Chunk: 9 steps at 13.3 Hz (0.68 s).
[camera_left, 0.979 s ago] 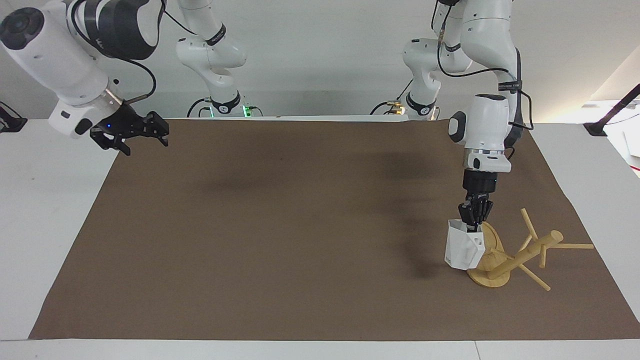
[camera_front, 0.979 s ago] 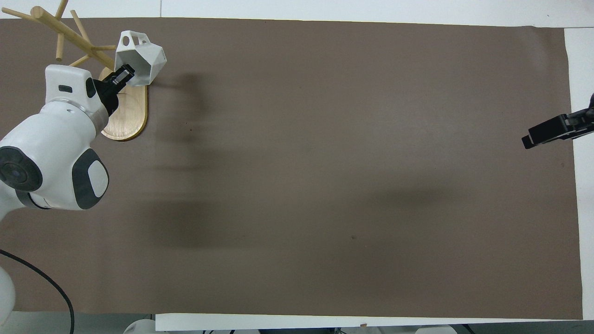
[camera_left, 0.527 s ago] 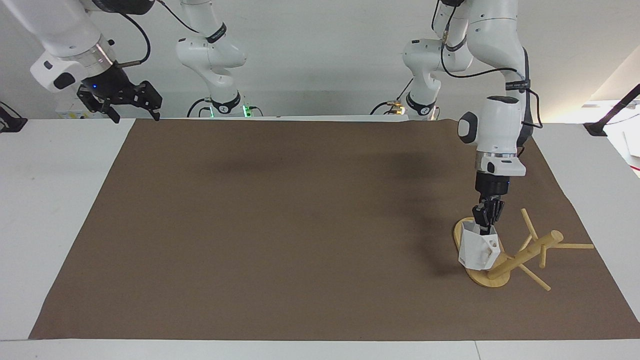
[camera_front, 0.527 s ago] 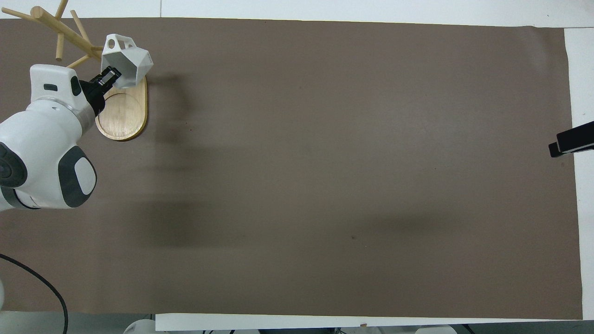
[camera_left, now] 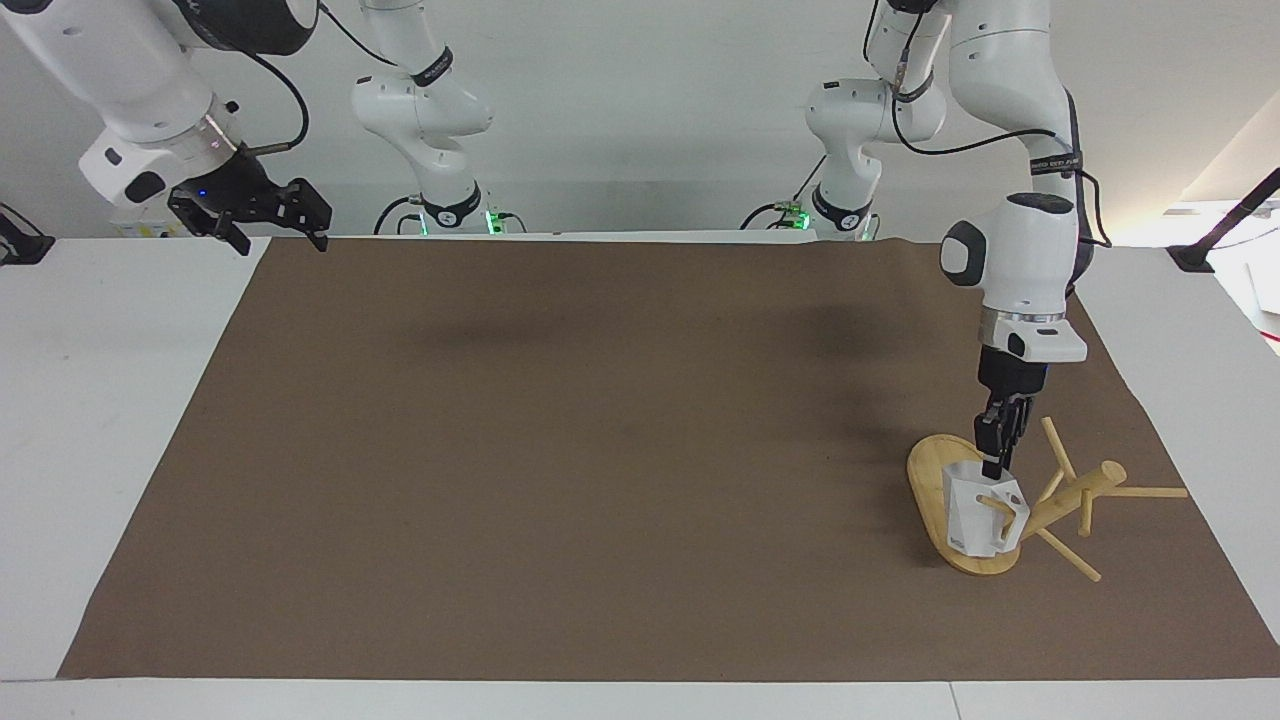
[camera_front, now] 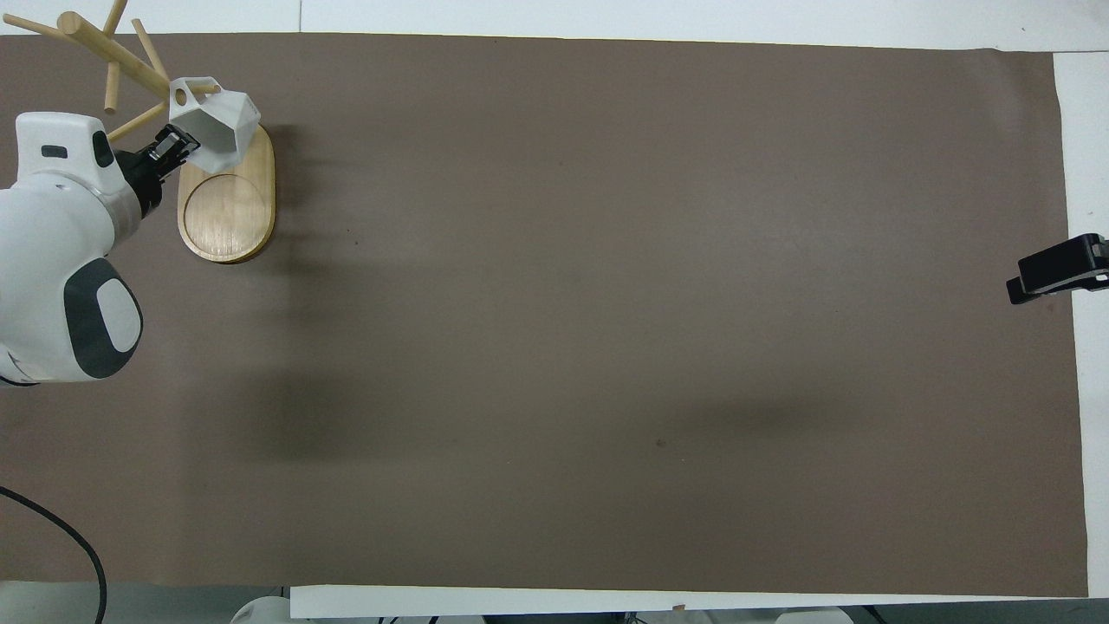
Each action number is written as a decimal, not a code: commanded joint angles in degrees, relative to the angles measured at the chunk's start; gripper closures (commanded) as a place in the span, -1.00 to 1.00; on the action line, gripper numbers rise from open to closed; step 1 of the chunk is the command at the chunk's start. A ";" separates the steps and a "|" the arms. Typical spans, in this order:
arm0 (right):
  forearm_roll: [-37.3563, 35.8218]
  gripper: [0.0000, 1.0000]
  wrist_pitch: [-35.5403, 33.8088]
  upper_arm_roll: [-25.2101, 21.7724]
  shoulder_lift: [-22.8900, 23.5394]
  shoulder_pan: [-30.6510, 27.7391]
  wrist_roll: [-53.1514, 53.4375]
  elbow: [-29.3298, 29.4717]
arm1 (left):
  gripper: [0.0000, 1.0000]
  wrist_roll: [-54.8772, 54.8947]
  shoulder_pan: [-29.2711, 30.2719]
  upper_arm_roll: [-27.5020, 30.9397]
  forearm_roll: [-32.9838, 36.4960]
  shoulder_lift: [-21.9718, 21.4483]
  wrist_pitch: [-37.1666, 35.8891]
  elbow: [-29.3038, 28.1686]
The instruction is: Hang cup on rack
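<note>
The white faceted cup [camera_left: 972,518] hangs low over the bamboo rack's oval base [camera_left: 928,478], close against the post [camera_left: 1062,503]. A thin peg [camera_left: 997,503] passes through the cup's handle hole. My left gripper [camera_left: 993,458] points down from above and is opening at the cup's rim. In the overhead view the cup [camera_front: 222,123] covers the end of the base [camera_front: 227,212] that is farther from the robots, with the left gripper [camera_front: 176,144] beside it and a peg [camera_front: 204,87] at the handle. My right gripper [camera_left: 268,218] is open and empty, up over the mat's edge at the right arm's end.
A brown mat [camera_left: 600,450] covers the table, with white tabletop [camera_left: 110,400] around it. The rack's other pegs [camera_left: 1150,492] stick out toward the left arm's end of the table. The right gripper's tip [camera_front: 1053,276] shows at the mat's edge.
The left gripper carried the cup sideways over the base to the post, and a peg now sits in the handle hole. The right arm rose and drew back toward its base.
</note>
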 commanded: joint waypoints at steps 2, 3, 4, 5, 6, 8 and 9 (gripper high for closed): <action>-1.12 -1.00 -0.01 0.40 -0.71 0.20 0.39 -0.82 | -1.00 5.51 2.81 -0.05 0.53 -5.27 -16.88 0.27; -1.12 -1.00 -0.01 0.31 -0.71 0.11 0.39 -0.82 | -1.00 9.45 3.09 -0.05 0.71 -6.24 -23.03 0.70; -1.12 -1.00 -0.01 0.31 -0.71 -0.15 0.39 -0.90 | -1.00 14.71 3.79 -0.05 0.71 -7.21 -29.79 2.19; -1.12 -1.00 -0.01 0.31 -0.71 -0.16 0.39 -0.82 | -1.00 17.90 4.75 -0.05 0.71 -7.48 -36.64 4.81; -1.12 -1.00 -0.01 0.31 -0.71 -0.16 0.39 -0.82 | -1.00 20.19 5.72 -0.14 0.71 -7.66 -43.15 8.75; -1.12 -1.00 -0.01 0.31 -0.71 -0.07 0.39 -0.82 | -1.00 23.18 6.08 -0.05 0.71 -7.75 -54.24 15.53; -1.12 -1.00 -0.01 0.31 -0.71 0.02 0.39 -0.82 | -1.00 25.99 5.99 -0.05 0.71 -7.75 -58.55 18.17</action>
